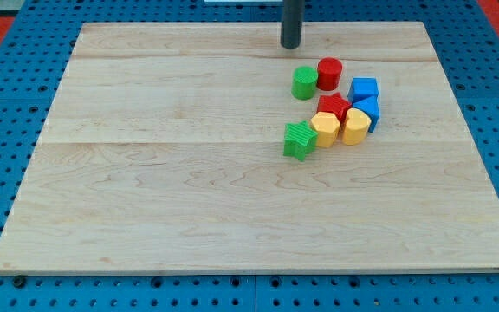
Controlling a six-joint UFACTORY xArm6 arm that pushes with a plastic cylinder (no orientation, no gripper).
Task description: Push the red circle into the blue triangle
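1. My tip point(291, 45), a bare dark rod with no jaws to open or close, stands toward the view's top, clear of every block.
2. The red cylindrical circle block point(329, 74) sits just below-right, touching a green cylinder point(303, 82).
3. The blue triangle block point(368, 110) lies further toward the view's bottom-right, so a push from here looks sensible.

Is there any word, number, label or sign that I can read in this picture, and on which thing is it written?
None: no readable text appears anywhere.
The wooden board, the coloured blocks such as the red circle and the blue blocks, the dark rod ending in my tip, and the blue perforated base all carry no markings.
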